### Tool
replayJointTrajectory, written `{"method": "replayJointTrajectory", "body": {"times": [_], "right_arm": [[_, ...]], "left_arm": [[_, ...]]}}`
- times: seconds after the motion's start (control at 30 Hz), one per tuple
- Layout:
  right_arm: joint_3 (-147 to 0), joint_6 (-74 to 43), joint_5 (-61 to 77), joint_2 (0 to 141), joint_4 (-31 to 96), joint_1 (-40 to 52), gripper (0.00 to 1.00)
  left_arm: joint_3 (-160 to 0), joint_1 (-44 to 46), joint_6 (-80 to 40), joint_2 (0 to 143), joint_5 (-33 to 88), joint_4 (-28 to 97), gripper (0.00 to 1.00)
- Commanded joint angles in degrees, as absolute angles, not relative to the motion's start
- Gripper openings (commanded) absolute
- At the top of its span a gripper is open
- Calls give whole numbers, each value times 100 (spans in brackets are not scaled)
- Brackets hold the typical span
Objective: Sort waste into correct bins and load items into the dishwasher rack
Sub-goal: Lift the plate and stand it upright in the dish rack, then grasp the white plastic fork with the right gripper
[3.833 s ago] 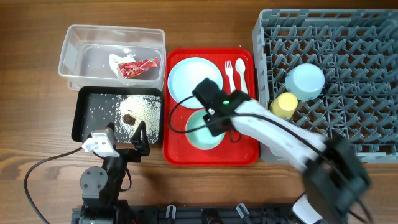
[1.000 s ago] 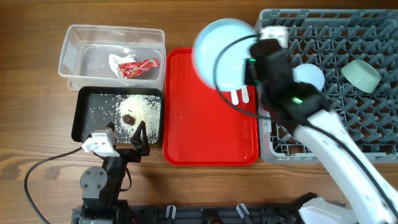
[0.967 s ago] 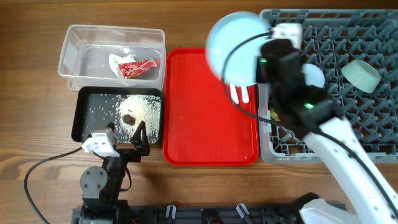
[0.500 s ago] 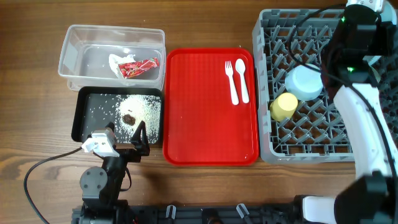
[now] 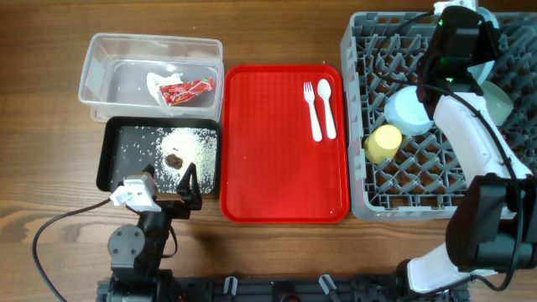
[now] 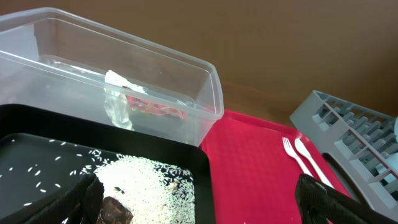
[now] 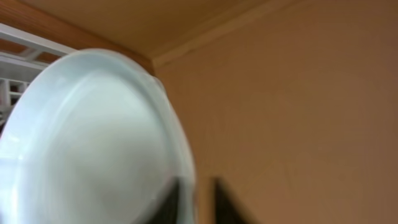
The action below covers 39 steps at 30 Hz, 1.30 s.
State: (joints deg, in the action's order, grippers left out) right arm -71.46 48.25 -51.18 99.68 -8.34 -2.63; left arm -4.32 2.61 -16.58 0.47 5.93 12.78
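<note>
My right gripper [image 7: 202, 199] is over the far right of the grey dishwasher rack [image 5: 419, 184], starting to open on the rim of the light blue plate [image 7: 93, 143], which is held on edge. The light blue bowl [image 5: 407, 111], yellow cup [image 5: 383, 143] and pale green bowl [image 5: 497, 96] sit in the rack. The white fork [image 5: 311, 109] and spoon [image 5: 325, 105] lie on the red tray [image 5: 277, 151]. My left gripper [image 6: 199, 208] is open and empty over the black tray [image 5: 113, 155], which holds rice [image 5: 189, 147] and a brown lump [image 5: 174, 158]. The clear tub [image 5: 101, 50] holds the red wrapper [image 5: 186, 89] and white paper [image 5: 159, 82].
The black tray and clear tub stand one behind the other left of the red tray. The rack stands right of the red tray, touching its edge. The left arm's base and cable lie at the table's front left.
My right arm lifted the blue plate off the red tray and carried it right to the rack's far side. The pale green bowl now sits in the rack. The left arm has not moved.
</note>
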Motion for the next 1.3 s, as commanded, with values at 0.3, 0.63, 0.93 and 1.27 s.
{"method": "replayJointTrajectory", "body": {"times": [0.3,0.63,0.93,1.27], "right_arm": [[-8248,364,-484,9258,3345,1959,74],[-8162,-1057,-1004,11402,3415,2788,71],[-8152,-906,-97,12355,3251,2394,15],[-8184,-1039,-473,9981,3605,2051,5]], "left_arm": [[-390,228,-1584,16,659,1243,100],[-390,228,-1581,16,659,1243,100],[-390,228,-1581,16,659,1243,100],[-390,228,-1581,16,659,1243,100]]}}
